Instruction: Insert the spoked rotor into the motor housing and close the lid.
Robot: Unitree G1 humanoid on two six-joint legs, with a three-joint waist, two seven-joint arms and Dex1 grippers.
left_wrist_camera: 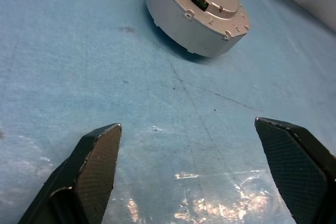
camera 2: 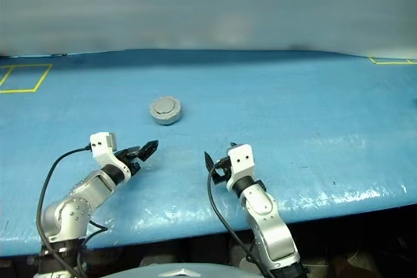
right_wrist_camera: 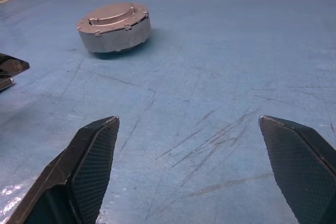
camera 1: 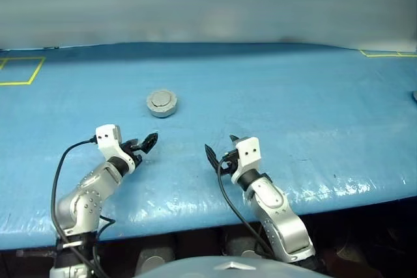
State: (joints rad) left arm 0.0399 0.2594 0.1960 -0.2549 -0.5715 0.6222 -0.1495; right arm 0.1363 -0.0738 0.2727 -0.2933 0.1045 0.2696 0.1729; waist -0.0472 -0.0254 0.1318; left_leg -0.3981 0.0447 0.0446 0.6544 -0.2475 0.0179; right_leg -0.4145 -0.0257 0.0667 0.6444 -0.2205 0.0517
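Note:
The motor housing [camera 1: 161,103] is a round grey can standing on the blue table [camera 1: 293,115], ahead of both grippers. The lid [right_wrist_camera: 113,14] lies flat on top of it, raised round hub up, with small tabs around its rim. The spoked rotor is out of view. My left gripper [camera 1: 144,142] is open and empty, a short way in front of the housing and apart from it. My right gripper [camera 1: 218,154] is also open and empty, further to the right and nearer the table's front edge. In the right wrist view, one of the left gripper's fingertips [right_wrist_camera: 10,69] shows at the edge.
Yellow tape squares mark the table's far left [camera 1: 19,69] and far right [camera 1: 391,52] corners. A grey wall [camera 1: 208,4] runs behind the table. The table's front edge [camera 1: 195,216] lies just under both forearms.

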